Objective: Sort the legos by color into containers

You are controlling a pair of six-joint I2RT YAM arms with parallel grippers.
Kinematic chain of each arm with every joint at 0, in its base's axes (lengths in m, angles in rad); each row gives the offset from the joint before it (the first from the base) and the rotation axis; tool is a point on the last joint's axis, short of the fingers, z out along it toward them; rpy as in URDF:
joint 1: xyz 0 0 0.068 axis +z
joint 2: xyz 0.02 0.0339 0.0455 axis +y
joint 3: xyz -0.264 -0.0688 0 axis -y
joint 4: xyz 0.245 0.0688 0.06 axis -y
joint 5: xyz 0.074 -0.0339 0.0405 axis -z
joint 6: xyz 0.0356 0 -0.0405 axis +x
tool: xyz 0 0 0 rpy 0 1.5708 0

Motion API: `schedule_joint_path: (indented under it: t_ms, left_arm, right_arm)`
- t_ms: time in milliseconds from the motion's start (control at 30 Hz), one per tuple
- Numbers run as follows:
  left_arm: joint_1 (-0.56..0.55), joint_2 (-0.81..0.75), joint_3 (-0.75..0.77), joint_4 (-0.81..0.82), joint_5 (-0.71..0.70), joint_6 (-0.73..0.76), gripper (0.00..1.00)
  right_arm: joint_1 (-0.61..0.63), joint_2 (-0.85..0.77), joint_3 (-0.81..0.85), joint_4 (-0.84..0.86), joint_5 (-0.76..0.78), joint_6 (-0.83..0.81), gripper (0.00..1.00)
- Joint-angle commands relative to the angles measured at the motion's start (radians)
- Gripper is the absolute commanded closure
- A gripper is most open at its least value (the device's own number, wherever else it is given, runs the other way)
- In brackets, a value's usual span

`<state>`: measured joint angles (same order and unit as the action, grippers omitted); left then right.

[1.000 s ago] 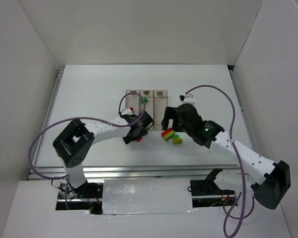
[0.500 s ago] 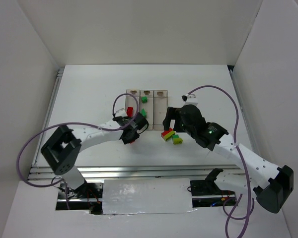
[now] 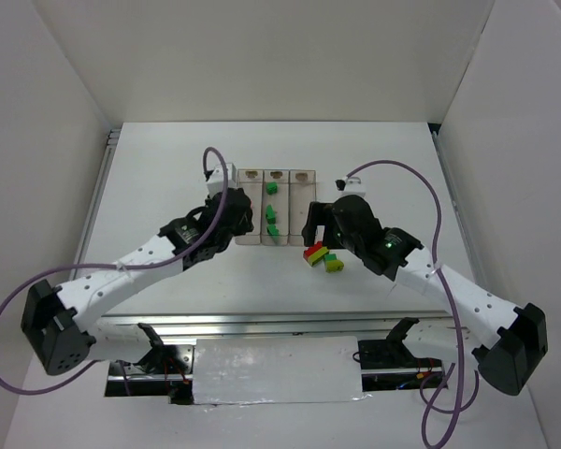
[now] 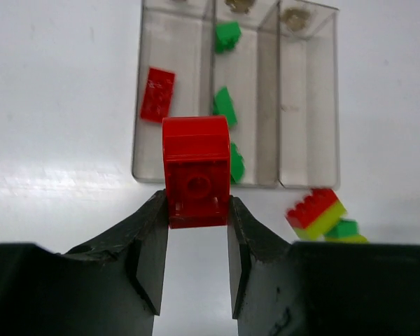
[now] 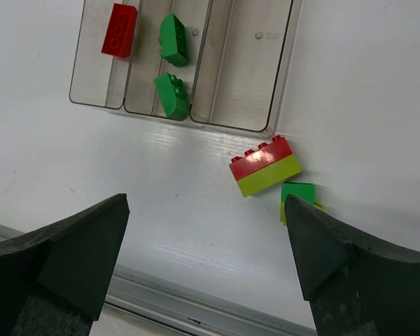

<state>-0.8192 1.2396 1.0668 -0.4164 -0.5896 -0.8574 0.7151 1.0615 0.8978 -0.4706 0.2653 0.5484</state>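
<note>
White table [image 3: 150,187] inside plain white enclosure walls [image 3: 262,56]

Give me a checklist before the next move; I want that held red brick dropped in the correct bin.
1. Grip: left end effector shut on the red brick, both fingers touching it: ok.
2. Target: left compartment holds a red lego and has bare floor: ok.
3. Alignment: in the wrist view the held brick overlaps the line between the left and middle compartment: cannot tell.
4. Middle compartment holds only green legos: ok.
5. Right end effector open, off to the side of the right compartment: ok.
6. Red and yellow-green stack outside the compartments, not yet split: not ok.
</note>
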Motion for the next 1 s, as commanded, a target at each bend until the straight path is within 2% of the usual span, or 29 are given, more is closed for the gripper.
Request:
schedule_joint_path:
  t_ms: [0, 133, 167, 267, 333, 367, 400, 667, 767, 967]
  left_arm:
    - [0.098, 0.119, 0.054, 0.175, 0.028, 0.296, 0.92]
    - [0.175, 0.228, 0.081, 0.231, 0.122, 0.33, 0.86]
    - [0.184, 0.262, 0.081, 0.237, 0.132, 0.328, 0.81]
    - [0.218, 0.322, 0.093, 0.269, 0.189, 0.336, 0.74]
    - [0.229, 0.34, 0.093, 0.292, 0.22, 0.343, 0.62]
    - [0.229, 0.354, 0.093, 0.295, 0.221, 0.342, 0.51]
    - [0.23, 0.36, 0.093, 0.301, 0.235, 0.345, 0.45]
    - [0.232, 0.442, 0.064, 0.321, 0.274, 0.302, 0.14]
    - [0.232, 0.452, 0.035, 0.33, 0.286, 0.278, 0.12]
    - [0.229, 0.469, -0.016, 0.372, 0.362, 0.25, 0.16]
  right_arm:
    - [-0.005, 0.023, 0.047, 0.03, -0.006, -0.016, 0.0]
    - [-0.006, 0.029, 0.052, 0.018, 0.003, -0.022, 0.0]
    - [-0.008, 0.028, 0.05, 0.015, 0.005, -0.024, 0.0]
    - [-0.014, 0.025, 0.044, 0.013, 0.002, -0.027, 0.0]
    - [-0.017, 0.028, 0.046, 0.01, 0.003, -0.027, 0.0]
    - [-0.016, 0.029, 0.046, 0.007, 0.003, -0.028, 0.0]
    - [-0.016, 0.031, 0.047, 0.007, 0.003, -0.03, 0.0]
    - [-0.019, 0.038, 0.049, 0.004, 0.002, -0.031, 0.0]
    - [-0.02, 0.035, 0.047, 0.001, 0.003, -0.033, 0.0]
    - [-0.02, 0.034, 0.039, 0.004, 0.0, -0.027, 0.0]
